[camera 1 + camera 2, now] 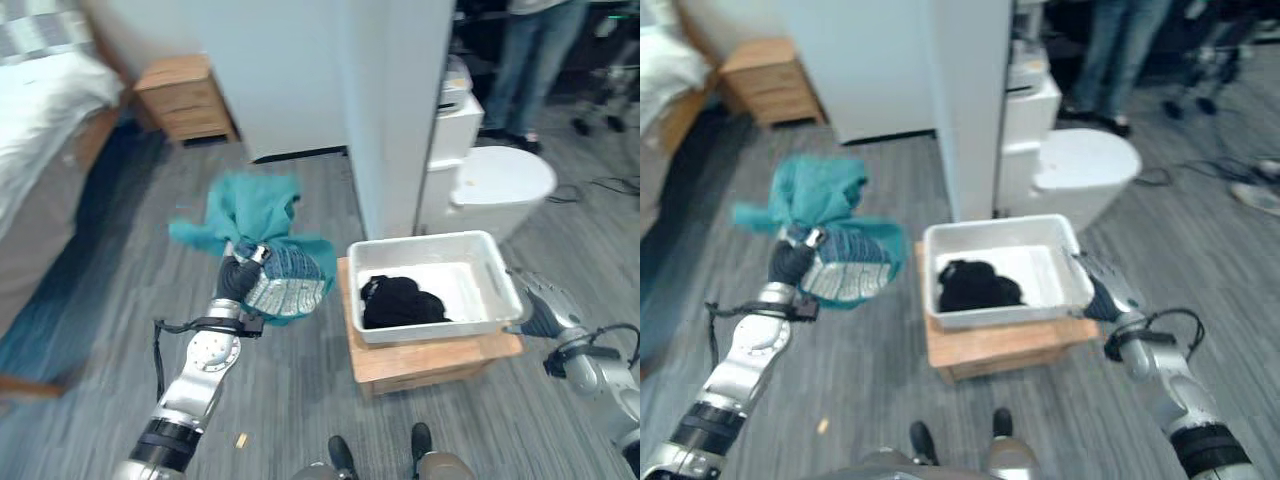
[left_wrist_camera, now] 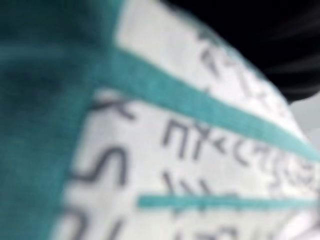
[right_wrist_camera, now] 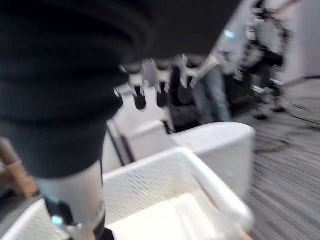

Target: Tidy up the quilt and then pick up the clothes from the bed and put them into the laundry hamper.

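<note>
The left hand point(image 1: 240, 276) grasps a teal garment point(image 1: 262, 235) above the floor, beside a white hamper point(image 1: 497, 285) holding black clothes point(image 1: 401, 301). The right hand point(image 1: 540, 307), fingers spread, rests at the hamper's right edge.

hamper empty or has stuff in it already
Not empty: a black garment lies inside the white hamper. The teal garment is outside, in the left hand.

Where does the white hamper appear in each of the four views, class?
Left eye view: white hamper right of centre, on a wooden box.
Right eye view: centre, same box beneath.
Left wrist view: not visible; teal cloth fills it.
Right wrist view: its mesh wall below the right hand.
Shared landmark: the black clothes inside.
</note>
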Motion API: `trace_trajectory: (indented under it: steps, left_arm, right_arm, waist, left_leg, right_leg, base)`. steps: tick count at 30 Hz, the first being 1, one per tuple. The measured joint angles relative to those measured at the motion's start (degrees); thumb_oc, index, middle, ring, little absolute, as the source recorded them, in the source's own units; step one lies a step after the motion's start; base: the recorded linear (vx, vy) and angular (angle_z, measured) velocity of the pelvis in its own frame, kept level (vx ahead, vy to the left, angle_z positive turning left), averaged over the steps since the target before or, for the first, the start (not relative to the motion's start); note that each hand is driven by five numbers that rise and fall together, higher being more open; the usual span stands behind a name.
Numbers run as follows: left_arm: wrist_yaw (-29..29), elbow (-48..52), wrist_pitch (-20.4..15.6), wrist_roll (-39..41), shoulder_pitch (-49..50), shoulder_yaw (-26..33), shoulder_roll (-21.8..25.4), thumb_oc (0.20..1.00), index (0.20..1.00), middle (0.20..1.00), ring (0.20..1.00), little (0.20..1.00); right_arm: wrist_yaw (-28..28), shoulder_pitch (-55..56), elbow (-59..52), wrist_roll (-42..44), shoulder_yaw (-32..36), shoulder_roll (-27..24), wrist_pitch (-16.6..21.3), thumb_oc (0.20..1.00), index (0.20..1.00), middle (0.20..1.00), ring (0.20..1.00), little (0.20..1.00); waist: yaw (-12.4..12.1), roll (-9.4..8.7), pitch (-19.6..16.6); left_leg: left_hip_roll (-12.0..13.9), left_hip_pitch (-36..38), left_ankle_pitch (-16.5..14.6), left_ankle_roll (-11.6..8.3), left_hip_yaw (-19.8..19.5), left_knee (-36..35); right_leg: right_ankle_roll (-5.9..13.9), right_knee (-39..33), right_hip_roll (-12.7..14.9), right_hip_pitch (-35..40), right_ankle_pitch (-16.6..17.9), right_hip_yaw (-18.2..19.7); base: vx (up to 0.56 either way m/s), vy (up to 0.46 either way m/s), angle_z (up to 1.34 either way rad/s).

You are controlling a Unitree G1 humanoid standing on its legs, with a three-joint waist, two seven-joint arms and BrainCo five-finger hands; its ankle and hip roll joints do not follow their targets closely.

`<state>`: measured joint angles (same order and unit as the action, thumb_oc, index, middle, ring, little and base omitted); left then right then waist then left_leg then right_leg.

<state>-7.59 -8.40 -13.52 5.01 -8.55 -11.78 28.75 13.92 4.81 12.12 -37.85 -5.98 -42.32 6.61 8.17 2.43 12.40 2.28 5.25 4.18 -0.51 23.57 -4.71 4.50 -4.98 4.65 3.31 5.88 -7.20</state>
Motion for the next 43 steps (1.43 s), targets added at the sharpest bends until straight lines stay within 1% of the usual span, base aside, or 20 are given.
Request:
trace_trajectory:
  steps: [3,4,7,8,9,10,13,18,21,24,27,29,31,32,36,37,39,40,42,43]
  left_arm:
    - [-1.66,-7.64,1.04,-4.08,-4.19,-3.24,-1.02,0.2,0.2,0.2,0.2,0.2]
    - [-2.02,-14.77,1.87,-4.64,-7.97,-3.83,-3.07,0.2,0.2,0.2,0.2,0.2]
    - [-3.63,-29.38,3.8,-6.35,-16.34,-6.92,-6.88,0.2,0.2,0.2,0.2,0.2]
    - [-3.79,-31.07,4.12,-6.37,-17.27,-7.78,-7.15,0.2,0.2,0.2,0.2,0.2]
    - [-4.17,-34.99,4.27,-6.4,-20.09,-9.18,-8.6,0.363,0.363,0.363,0.363,0.363]
    - [-4.62,-37.92,4.32,-6.42,-22.35,-10.3,-9.23,1.0,1.0,1.0,1.0,1.0]
    - [-5.34,-41.56,4.78,-6.68,-26.6,-11.26,-10.58,1.0,1.0,1.0,1.0,1.0]
    - [-5.65,-43.35,5.27,-7.36,-28.0,-10.6,-10.79,1.0,1.0,1.0,1.0,1.0]
    - [-5.55,-41.64,5.27,-5.62,-26.93,-9.68,-11.06,1.0,1.0,1.0,1.0,1.0]
    - [-5.7,-34.07,4.0,-0.96,-22.69,-6.19,-11.23,1.0,1.0,1.0,1.0,1.0]
    - [-6.31,-32.12,3.99,1.58,-18.48,-2.01,-9.54,1.0,1.0,1.0,1.0,1.0]
    - [-6.27,-29.94,3.92,1.77,-15.02,1.17,-8.88,1.0,1.0,1.0,1.0,1.0]
    - [-6.46,-29.26,4.05,3.97,-10.72,3.54,-8.23,1.0,1.0,1.0,1.0,1.0]
    - [-5.95,-30.99,3.45,3.89,-8.75,4.6,-7.18,1.0,1.0,1.0,1.0,1.0]
    - [-5.68,-39.68,4.44,3.9,-3.41,7.66,-5.85,1.0,1.0,1.0,1.0,1.0]
    - [-5.31,-41.44,4.56,3.87,-3.02,8.18,-5.91,1.0,1.0,1.0,1.0,1.0]
    - [-4.36,-45.77,5.15,3.63,0.45,8.35,-6.18,1.0,1.0,1.0,1.0,1.0]
    - [-3.8,-47.05,5.34,3.58,1.77,8.31,-6.26,1.0,1.0,1.0,1.0,1.0]
    - [-3.13,-52.85,5.64,2.59,4.61,9.37,-7.38,1.0,1.0,1.0,1.0,1.0]
    - [-2.58,-57.0,7.24,2.55,7.21,10.09,-8.84,1.0,1.0,1.0,1.0,1.0]
  right_arm:
    - [0.04,5.14,-0.55,0.06,1.77,1.3,0.68,1.0,1.0,1.0,1.0,1.0]
    - [-0.09,5.99,-0.56,0.43,1.86,1.63,0.61,1.0,1.0,1.0,1.0,1.0]
    - [-0.21,8.91,-0.53,0.8,1.59,1.62,0.72,1.0,1.0,1.0,1.0,1.0]
    - [-0.33,9.22,-0.5,0.83,1.43,1.61,0.67,1.0,1.0,1.0,1.0,1.0]
    - [-0.09,10.42,-0.08,1.5,1.09,1.59,0.87,1.0,1.0,1.0,1.0,1.0]
    - [-0.23,10.36,0.88,2.33,0.32,1.51,0.8,1.0,1.0,1.0,1.0,1.0]
    - [-0.42,10.46,4.11,2.45,-2.82,1.32,1.04,1.0,1.0,1.0,1.0,1.0]
    - [-1.07,11.52,9.53,4.85,-3.06,3.83,0.76,1.0,1.0,1.0,1.0,1.0]
    - [-1.56,10.72,14.03,6.91,-3.3,5.4,0.48,1.0,1.0,1.0,1.0,1.0]
    - [-1.69,9.07,22.25,9.3,-3.51,8.45,-0.98,1.0,1.0,1.0,1.0,1.0]
    - [-1.93,7.76,22.97,11.52,-3.45,10.04,-1.81,1.0,1.0,1.0,1.0,1.0]
    - [-2.08,6.13,24.48,12.82,-3.42,11.0,-1.85,1.0,1.0,1.0,1.0,1.0]
    - [-2.33,5.6,26.95,14.45,-3.42,12.18,-2.13,1.0,1.0,1.0,1.0,1.0]
    - [-2.74,4.24,29.48,15.8,-3.6,13.2,-2.23,1.0,1.0,1.0,1.0,1.0]
    - [-3.12,-0.03,34.96,18.17,-5.97,16.26,-3.02,1.0,1.0,1.0,1.0,1.0]
    - [-3.14,-0.5,36.49,18.2,-6.34,16.98,-3.04,1.0,1.0,1.0,1.0,1.0]
    - [-3.45,-2.57,39.4,18.65,-6.85,18.97,-3.27,1.0,1.0,1.0,1.0,1.0]
    - [-3.53,-3.02,40.18,18.81,-6.89,19.59,-3.31,1.0,1.0,1.0,1.0,1.0]
    - [-3.95,-4.81,43.29,20.47,-7.04,21.28,-3.57,1.0,1.0,1.0,1.0,1.0]
    - [-4.19,-5.26,45.17,20.86,-7.23,22.03,-4.33,1.0,1.0,1.0,1.0,1.0]
  waist:
    - [4.19,-0.35,0.01]
    - [5.45,0.4,0.08]
    - [11.32,0.39,0.54]
    - [12.31,0.4,0.59]
    - [14.08,0.32,0.93]
    - [14.0,0.65,1.28]
    - [15.52,1.37,2.65]
    - [15.08,3.24,3.89]
    - [13.93,3.15,4.12]
    - [11.54,2.71,4.31]
    - [8.6,2.84,4.11]
    - [8.09,2.58,3.99]
    - [6.26,1.79,3.19]
    - [4.33,1.14,2.0]
    - [1.82,-1.49,-1.32]
    - [2.03,-2.05,-1.76]
    - [0.22,-2.84,-2.57]
    - [0.36,-3.08,-2.82]
    - [-0.87,-3.06,-3.42]
    - [-1.46,-2.69,-4.31]
  left_leg:
    - [0.47,0.11,-0.63,-0.4,4.13,-0.22]
    - [0.72,-0.54,-1.66,-0.73,5.56,-0.42]
    - [0.74,-1.65,-1.55,-0.57,8.39,-0.41]
    - [0.77,-1.91,-1.51,-0.56,9.18,-0.41]
    - [0.9,-2.28,-1.39,-0.54,10.55,-0.3]
    - [0.89,-2.55,-1.36,-0.55,10.52,-0.4]
    - [0.93,-3.58,-1.43,-0.71,10.91,-0.39]
    - [1.32,-3.48,-1.6,-0.98,11.89,-0.4]
    - [1.54,-2.07,-1.58,-0.97,11.45,-0.37]
    - [1.81,-0.41,-1.71,-1.14,9.82,-0.38]
    - [2.16,0.48,-2.23,-1.88,8.18,-0.41]
    - [2.22,0.8,-2.22,-1.92,7.13,-0.41]
    - [2.5,1.87,-2.06,-1.94,6.26,-0.39]
    - [2.68,1.87,-2.17,-2.12,5.58,-0.4]
    - [2.85,2.14,-1.38,-1.73,3.77,-0.3]
    - [2.81,2.51,-1.37,-1.73,3.58,-0.08]
    - [2.68,3.09,-1.4,-1.73,3.31,-0.08]
    - [2.64,3.17,-1.45,-1.73,3.22,-0.09]
    - [2.51,3.07,-1.62,-1.71,2.53,-0.38]
    - [2.41,3.02,-1.94,-1.61,2.36,-0.39]
  right_leg:
    - [0.39,-0.01,-0.52,-2.02,0.41,4.02]
    - [0.63,0.0,-0.65,-2.98,0.62,5.31]
    - [1.34,0.01,-0.75,-5.8,1.91,7.04]
    - [1.21,0.0,-0.88,-6.49,2.22,7.57]
    - [1.01,0.01,-1.08,-7.81,2.54,8.51]
    - [0.95,0.0,-1.11,-8.04,2.63,8.69]
    - [0.8,-0.02,-1.34,-9.29,2.87,9.36]
    - [0.63,0.06,-1.84,-9.65,2.79,9.99]
    - [0.27,0.29,-1.94,-8.12,3.01,9.5]
    - [-0.42,0.29,-2.03,-5.8,2.08,8.23]
    - [-0.86,0.3,-2.22,-4.17,1.75,7.18]
    - [-1.1,0.3,-2.26,-3.36,1.6,6.45]
    - [-1.56,0.27,-2.54,-2.25,1.07,5.71]
    - [-1.76,0.3,-2.62,-1.62,0.81,4.92]
    - [-2.26,0.3,-2.71,-0.27,0.83,3.2]
    - [-2.27,0.3,-2.67,0.03,0.83,2.99]
    - [-2.14,0.29,-2.44,0.82,0.58,2.76]
    - [-2.04,0.27,-2.39,0.82,0.4,2.74]
    - [-1.98,0.25,-2.22,1.04,0.26,2.39]
    - [-1.91,0.19,-2.09,1.09,0.12,2.24]
  base:
    - [-0.06,0.017,-0.74]
    - [-0.04,-0.001,-0.79]
    - [-0.05,0.002,-0.59]
    - [-0.08,-0.016,-0.52]
    - [-0.07,-0.014,-0.42]
    - [0.04,0.03,-0.35]
    - [0.05,0.024,-0.12]
    - [0.03,-0.028,-0.09]
    - [-0.03,-0.064,0.05]
    - [0.0,-0.068,0.22]
    - [0.02,-0.039,0.21]
    - [0.03,-0.014,0.22]
    - [0.02,-0.008,0.29]
    - [0.0,-0.006,0.23]
    - [-0.01,0.002,0.24]
    - [0.0,0.0,0.15]
    - [0.01,0.018,0.09]
    - [0.01,0.028,0.11]
    - [0.02,0.05,0.1]
    - [0.02,0.078,0.07]
